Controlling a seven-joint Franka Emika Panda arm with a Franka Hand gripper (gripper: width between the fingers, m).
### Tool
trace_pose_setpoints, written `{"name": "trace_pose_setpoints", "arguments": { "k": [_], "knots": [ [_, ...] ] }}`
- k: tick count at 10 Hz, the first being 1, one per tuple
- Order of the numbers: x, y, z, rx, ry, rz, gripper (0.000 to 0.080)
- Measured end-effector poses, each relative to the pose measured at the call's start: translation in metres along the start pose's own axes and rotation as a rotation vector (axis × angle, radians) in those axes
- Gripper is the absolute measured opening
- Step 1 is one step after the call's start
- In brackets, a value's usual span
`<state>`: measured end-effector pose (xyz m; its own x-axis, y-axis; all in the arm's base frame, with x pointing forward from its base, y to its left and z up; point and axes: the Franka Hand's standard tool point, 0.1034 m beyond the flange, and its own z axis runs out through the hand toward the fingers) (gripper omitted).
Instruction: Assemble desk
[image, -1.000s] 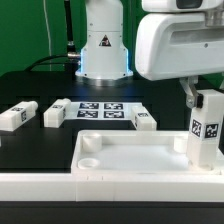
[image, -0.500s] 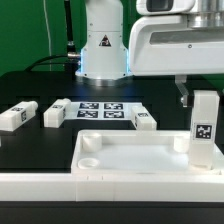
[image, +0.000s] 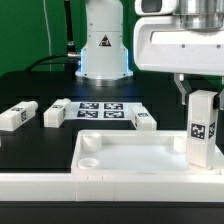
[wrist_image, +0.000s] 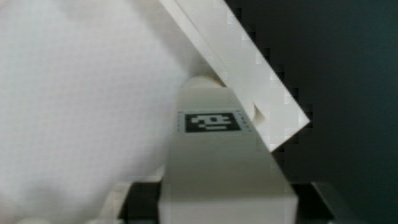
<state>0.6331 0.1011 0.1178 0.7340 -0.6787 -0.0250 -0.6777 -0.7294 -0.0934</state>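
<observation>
The white rimmed desk top (image: 130, 155) lies at the front of the table, with a round socket (image: 89, 157) showing at its near corner on the exterior view's left. A white tagged leg (image: 203, 127) stands upright at the top's corner on the exterior view's right. My gripper (image: 198, 92) is shut on the upper end of this leg. In the wrist view the leg (wrist_image: 222, 150) runs between the dark fingers (wrist_image: 146, 200) down to the top's rim (wrist_image: 240, 60). Three more legs lie on the table: (image: 17, 115), (image: 56, 112), (image: 145, 120).
The marker board (image: 103, 109) lies flat behind the desk top, in front of the robot base (image: 103, 45). A long white rail wall (image: 110, 186) runs along the front edge. The table surface is black.
The gripper with the leg turned in place between frames. The leg stays upright at the top's corner. The loose legs have not moved.
</observation>
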Motion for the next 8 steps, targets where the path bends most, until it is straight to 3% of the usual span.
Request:
{"name": "trace_pose_setpoints", "arguments": {
  "k": [2, 4, 6, 8],
  "knots": [
    [-0.0022, -0.0017, 0.0005, 0.005, -0.006, 0.169, 0.0292],
    [-0.002, -0.0018, 0.0007, 0.006, -0.006, 0.117, 0.0298],
    [-0.0026, -0.0024, 0.0008, 0.005, -0.004, 0.009, 0.0614],
    [-0.0035, -0.0036, 0.0014, 0.007, -0.002, -0.173, 0.0638]
  ]
}}
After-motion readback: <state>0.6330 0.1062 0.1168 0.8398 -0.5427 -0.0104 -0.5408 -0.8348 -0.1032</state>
